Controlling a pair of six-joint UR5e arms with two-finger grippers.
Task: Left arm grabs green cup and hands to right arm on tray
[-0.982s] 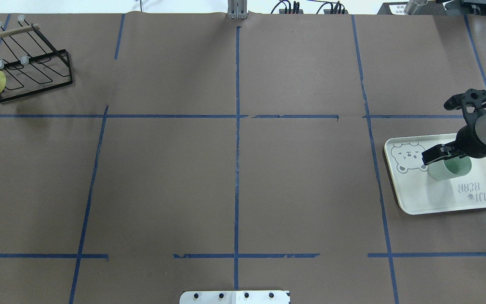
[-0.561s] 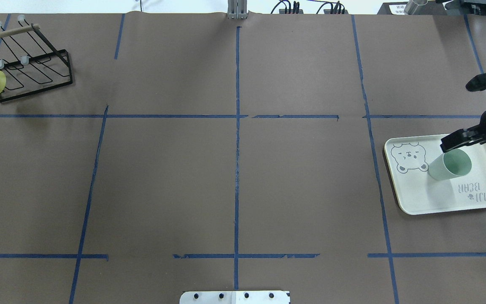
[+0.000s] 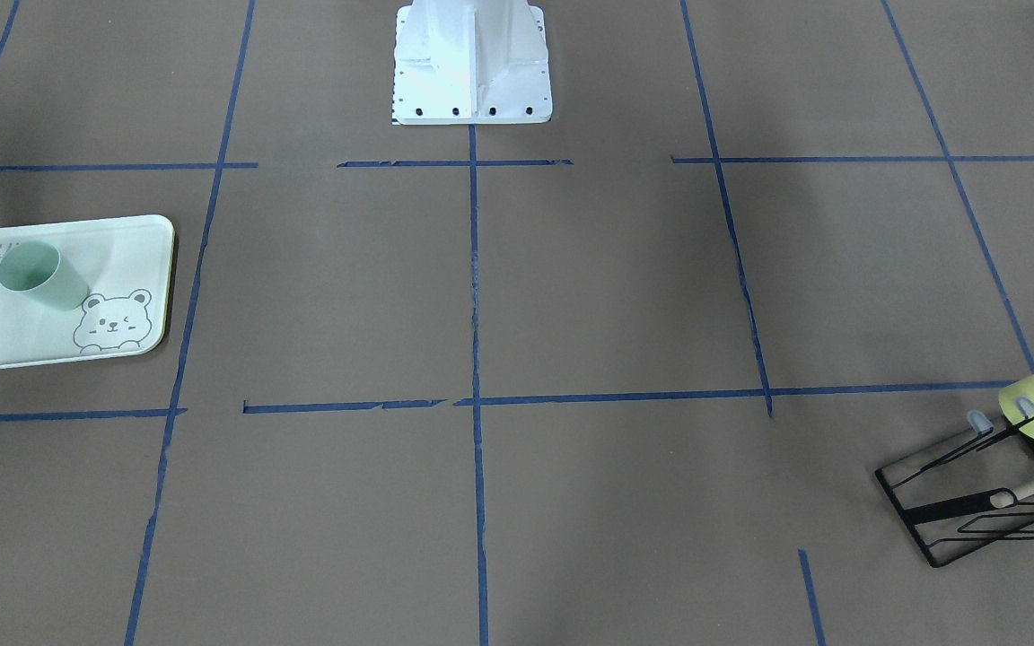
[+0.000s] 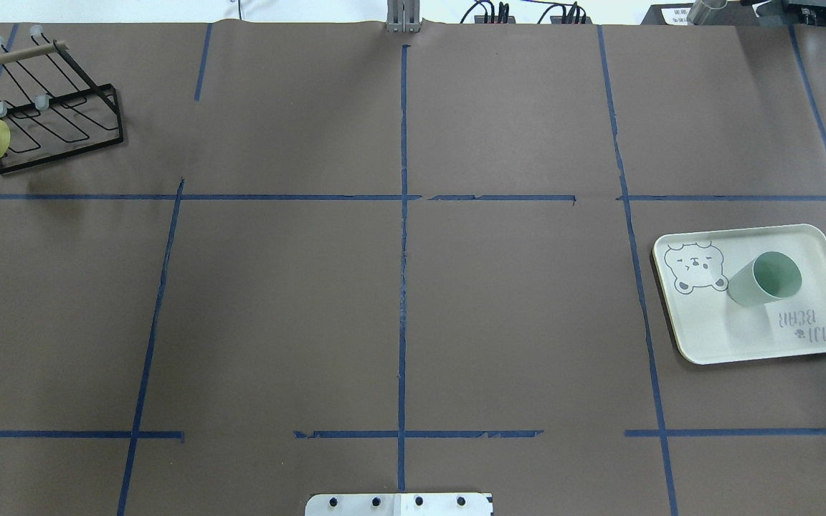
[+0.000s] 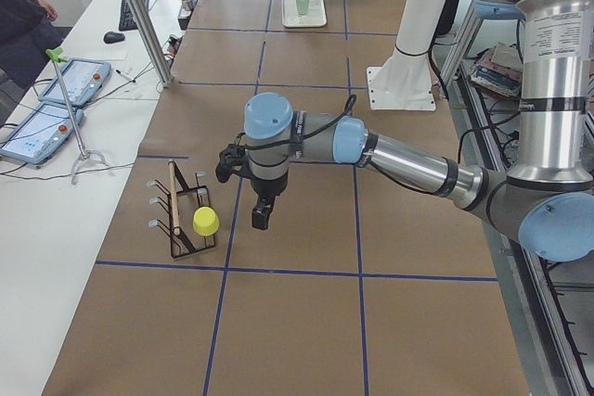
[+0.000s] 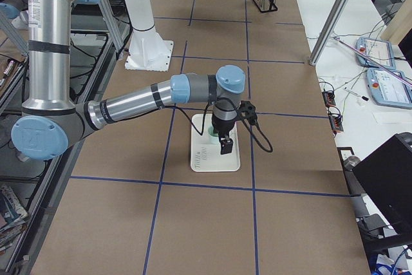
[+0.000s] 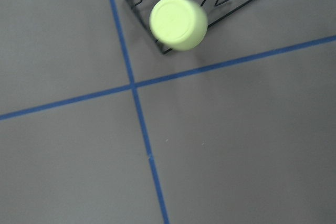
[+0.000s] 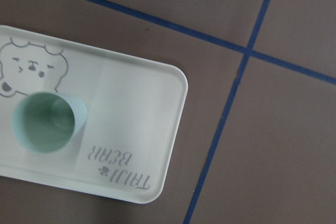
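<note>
Right tool (image 6: 224, 145) has pulled clear of the overhead shot, leaving the green cup (image 4: 763, 281) upright on the tray (image 4: 714, 333), right side of the bench (image 4: 513, 308). Looks delivered! Right tool or left tool (image 5: 261, 220) apart or together? Can't tell.

- The green cup (image 4: 764, 279) is small and pale green, with no handle. It is standing up on the tray, open end up, with nothing inside. It is sitting below the right gripper (image 6: 224, 148), a bit to one side.
- The tray (image 4: 807, 344) is pale and wide, showing a winking bear. It is lying flat under that gripper.
</note>
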